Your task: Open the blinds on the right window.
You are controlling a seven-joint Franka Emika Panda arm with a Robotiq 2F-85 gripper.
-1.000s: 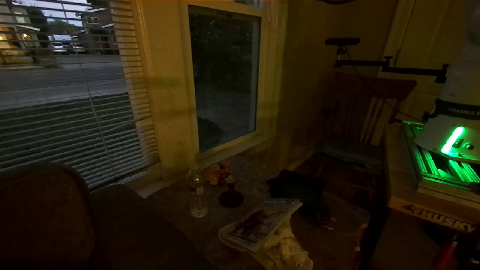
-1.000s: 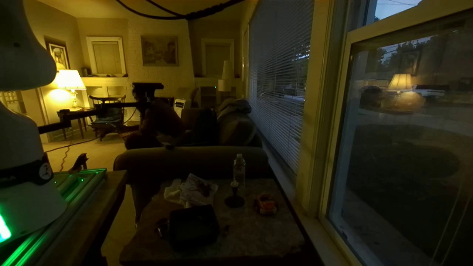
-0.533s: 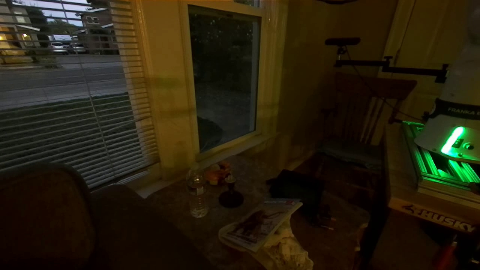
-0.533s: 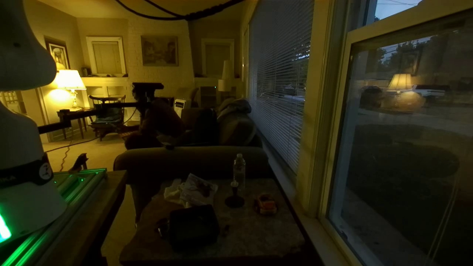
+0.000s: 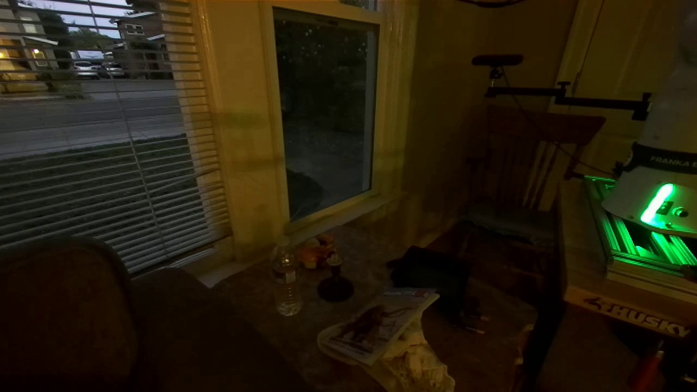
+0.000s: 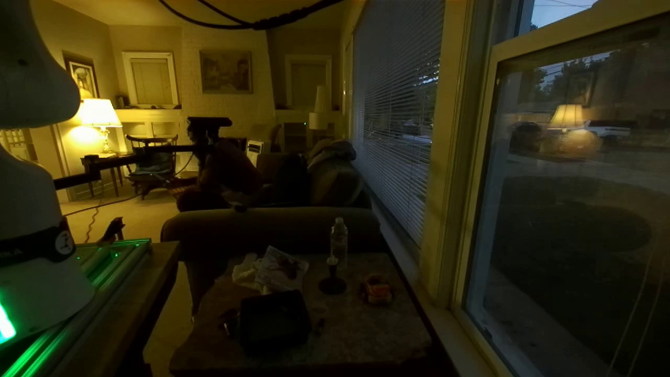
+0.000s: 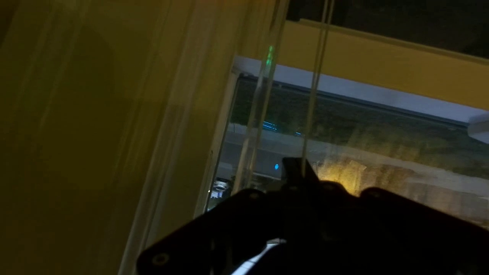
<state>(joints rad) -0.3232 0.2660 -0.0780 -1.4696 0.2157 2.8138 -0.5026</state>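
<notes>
The tool [image 7: 300, 164] is closed, fingertips together, on a thin cord [image 7: 314, 95] in the wrist view. The cord runs into the tip and is lost in black; the contact is too dark to examine. A clear rod [image 7: 261, 97] stands beside the cord, apart from it, one end passing out of sight behind the tool.

The right window [image 5: 326, 120] has a cream frame and dark glass; in both exterior views its upper part is cut off at the top. Its blinds cannot be located with certainty. A pale, lined sliver [image 7: 253, 261] shows between dark parts of the tool; whether this is slats cannot be determined. Two faint lines [image 6: 629, 314] cross the glass in an exterior view, cords or reflections undetermined.

The robot arm [image 6: 31, 293] is cut off at the edge in both exterior views.

The surface [image 6: 377, 330] has edges lost in shadow. It carries an upright clear bottle [image 6: 339, 243], a dark stand [image 6: 332, 285], an orange toy car [image 6: 377, 289] and a black object [image 6: 275, 319] whose form is hard to read. A magazine [image 5: 378, 326] partly covers a crumpled pale item [image 5: 416, 365].
</notes>
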